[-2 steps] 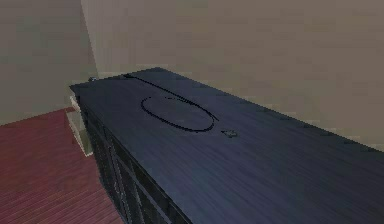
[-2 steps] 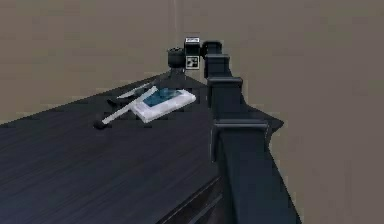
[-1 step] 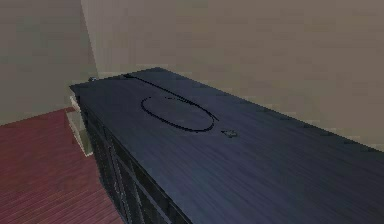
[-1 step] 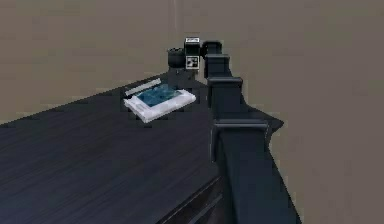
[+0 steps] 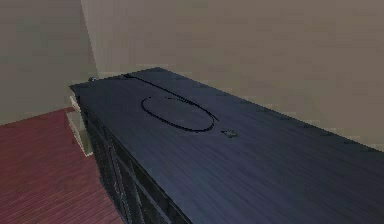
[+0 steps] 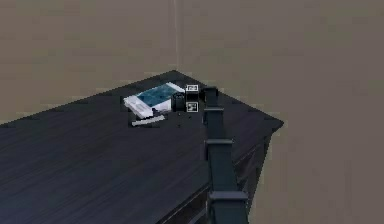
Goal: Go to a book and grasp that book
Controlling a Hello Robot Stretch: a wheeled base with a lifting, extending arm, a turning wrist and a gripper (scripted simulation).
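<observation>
A flat book [image 6: 150, 97] with a white and teal cover lies near the far corner of a dark wooden top [image 6: 80, 150] in the arm side view. The arm [image 6: 218, 150] reaches up from the bottom edge to two white marker squares [image 6: 193, 98]. Just left of them the gripper [image 6: 172, 101] sits at the book's right end. The book rests on the top there, so I cannot tell whether the gripper holds anything.
A thin grey stick-like thing [image 6: 147, 122] lies in front of the book. In the forward view the same kind of dark top [image 5: 250, 160] carries a thin looped cable [image 5: 178, 110]. A pale low piece of furniture [image 5: 76, 112] stands by its far left corner, over red floor [image 5: 40, 170]. Beige walls stand behind.
</observation>
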